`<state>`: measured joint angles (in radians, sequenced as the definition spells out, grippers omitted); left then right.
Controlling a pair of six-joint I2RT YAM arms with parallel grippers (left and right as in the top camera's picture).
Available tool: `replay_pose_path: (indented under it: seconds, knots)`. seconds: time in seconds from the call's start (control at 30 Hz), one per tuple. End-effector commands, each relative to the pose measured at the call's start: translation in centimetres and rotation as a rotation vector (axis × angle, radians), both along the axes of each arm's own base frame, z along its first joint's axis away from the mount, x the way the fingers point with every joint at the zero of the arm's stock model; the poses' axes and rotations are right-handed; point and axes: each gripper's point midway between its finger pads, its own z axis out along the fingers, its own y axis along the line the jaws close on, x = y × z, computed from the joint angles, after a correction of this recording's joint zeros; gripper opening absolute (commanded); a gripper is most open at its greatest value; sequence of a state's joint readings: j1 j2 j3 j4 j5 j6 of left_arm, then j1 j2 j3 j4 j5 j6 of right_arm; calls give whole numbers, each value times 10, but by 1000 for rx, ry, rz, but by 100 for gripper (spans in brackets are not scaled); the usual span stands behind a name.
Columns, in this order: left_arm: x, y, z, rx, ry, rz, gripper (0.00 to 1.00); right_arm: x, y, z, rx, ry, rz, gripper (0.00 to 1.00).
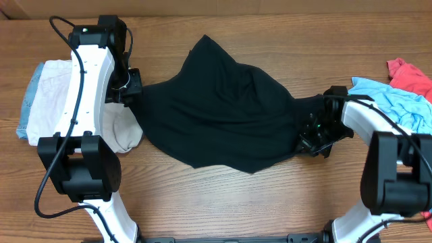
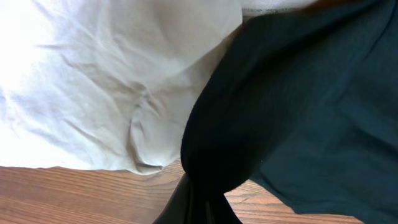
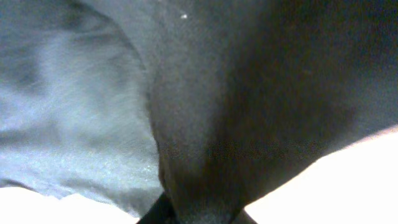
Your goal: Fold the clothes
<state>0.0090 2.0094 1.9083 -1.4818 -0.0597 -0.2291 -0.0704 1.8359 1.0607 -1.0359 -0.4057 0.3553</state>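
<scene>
Apparently barely begun, the large plain black fabric T-shirt (image 1: pixel 223 115) is lying bunched and unfolded mid-table, stretching between the left gripper (image 1: pixel 135 86) and right gripper (image 1: pixel 312 135), each seemingly pinching an edge, while a cream fabric garment (image 1: pixel 50 88), light blue fabric garment (image 1: pixel 398 101) and red fabric garment (image 1: pixel 408 74) are waiting aside.

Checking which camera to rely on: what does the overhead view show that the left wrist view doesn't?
Only overhead: both arms, the right claw on the black T-shirt's far end, the light blue garment, the red garment. Only left wrist: fine creases in the cream garment, black fabric funnelling into the left claw. Both: black T-shirt, cream garment, wooden table.
</scene>
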Motion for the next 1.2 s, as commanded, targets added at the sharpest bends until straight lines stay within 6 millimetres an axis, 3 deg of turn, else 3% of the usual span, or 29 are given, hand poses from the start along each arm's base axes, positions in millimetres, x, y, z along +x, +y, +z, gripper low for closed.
replay_pose_path:
  seconds: [0.0,0.1,0.23,0.3,0.43,0.47,0.67,0.83,0.97,1.07,1.17]
  knots:
    - [5,-2,9,-17,-28,-50,4,40,-20,59,-126,-244,22,10]
    - [13,-18,35,-104,-107,-146,4,59,-30,119,-176,-413,0,4]
    - [25,-53,117,-259,-367,-330,4,66,-66,211,-322,-607,-150,4]
    - [25,-58,159,-266,-493,-368,4,61,-81,255,-367,-697,-215,4]
    - [10,-63,245,-237,-749,-416,4,36,-101,332,-409,-844,-315,4]
    - [-2,-69,285,-246,-872,-447,4,22,-107,355,-426,-883,-347,4]
    - [-63,-95,408,-303,-1287,-603,4,-33,-113,436,-496,-1042,-430,4]
    - [-108,-90,455,-252,-1457,-585,4,-76,-103,483,-548,-1169,-444,4]
    - [-133,-94,470,-268,-1512,-608,4,-99,-109,508,-613,-1244,-514,4]
    - [-137,-92,472,-254,-1521,-600,4,-101,-112,512,-628,-1253,-537,4]
    - [-122,-84,464,-237,-1487,-536,4,-95,-113,508,-622,-1235,-531,4]
